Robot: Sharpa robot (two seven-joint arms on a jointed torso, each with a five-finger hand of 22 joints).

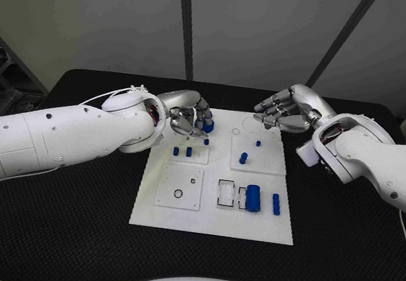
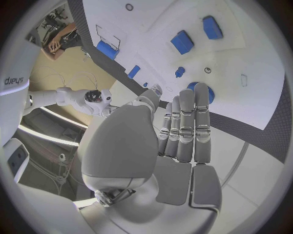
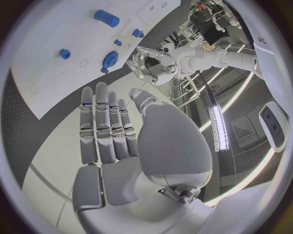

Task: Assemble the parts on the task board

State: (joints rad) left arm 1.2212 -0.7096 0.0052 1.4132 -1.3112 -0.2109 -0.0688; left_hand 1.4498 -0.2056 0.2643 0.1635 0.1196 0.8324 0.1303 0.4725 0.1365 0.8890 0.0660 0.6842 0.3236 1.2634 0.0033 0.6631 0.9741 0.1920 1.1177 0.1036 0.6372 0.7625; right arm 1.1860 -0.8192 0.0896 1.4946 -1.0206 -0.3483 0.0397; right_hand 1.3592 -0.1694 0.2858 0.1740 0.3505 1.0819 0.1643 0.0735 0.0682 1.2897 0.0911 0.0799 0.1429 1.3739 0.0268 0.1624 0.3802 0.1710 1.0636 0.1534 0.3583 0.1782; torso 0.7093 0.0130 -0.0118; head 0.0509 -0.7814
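Okay, white task board [image 1: 212, 214] flat mid-table, small blue parts [image 1: 252, 196] on it: pegs in the middle, a fat cylinder near me. My left hand [image 1: 188, 113] hovers over the far left corner by a round blue gear [image 2: 203, 92], fingers partly curled, holding nothing. Right hand [image 1: 285, 107] above the far right edge, fingers loose, empty.

Both hands are hovering over the task board's [image 1: 211, 218] far end, the left hand [image 1: 192, 113] crowding the blue gear [image 1: 208, 124]. Upright pegs [image 1: 244, 158] are obstructing the middle, and the near-left panel [image 1: 179, 186] is lying open.
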